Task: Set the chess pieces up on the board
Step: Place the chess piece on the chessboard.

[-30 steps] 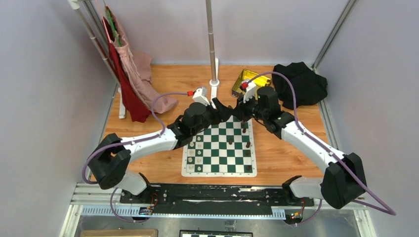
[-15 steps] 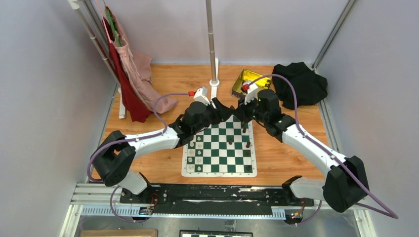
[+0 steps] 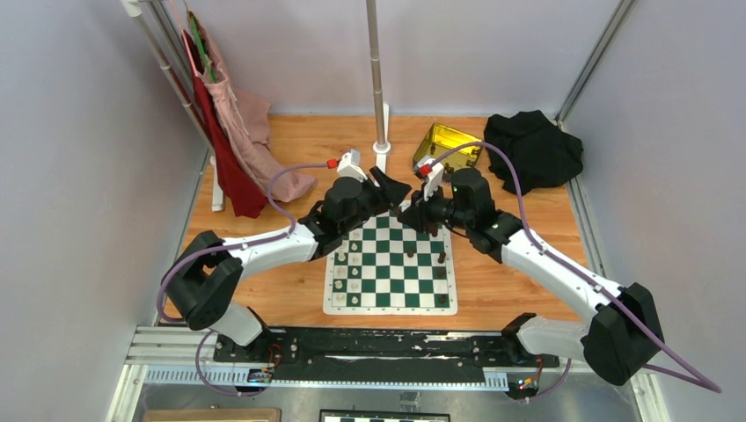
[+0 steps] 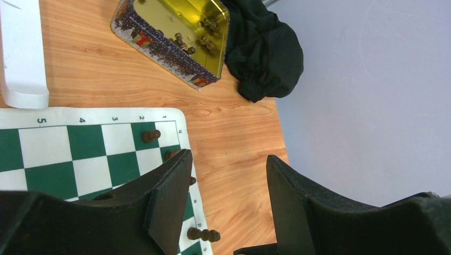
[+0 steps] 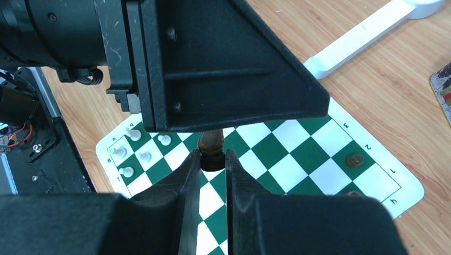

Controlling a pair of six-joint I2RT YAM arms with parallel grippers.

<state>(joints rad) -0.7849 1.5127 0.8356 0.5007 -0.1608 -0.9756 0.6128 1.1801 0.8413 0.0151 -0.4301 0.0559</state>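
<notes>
Chess piece pinched in right tool; left tool gapes.

The overhead camera looks down from behind the arm bases over the wooden bench. The left wrist camera sits close above a corner of the flat green-and-white chessboard, facing the shiny gold rectangular tin. The right wrist camera looks steeply down on that same chessboard.

Board matt, printed; table under it smooth wood-grain. Tin past board's far edge: glossy gold metal. Cloth off far-rt corner: matt blk.
</notes>
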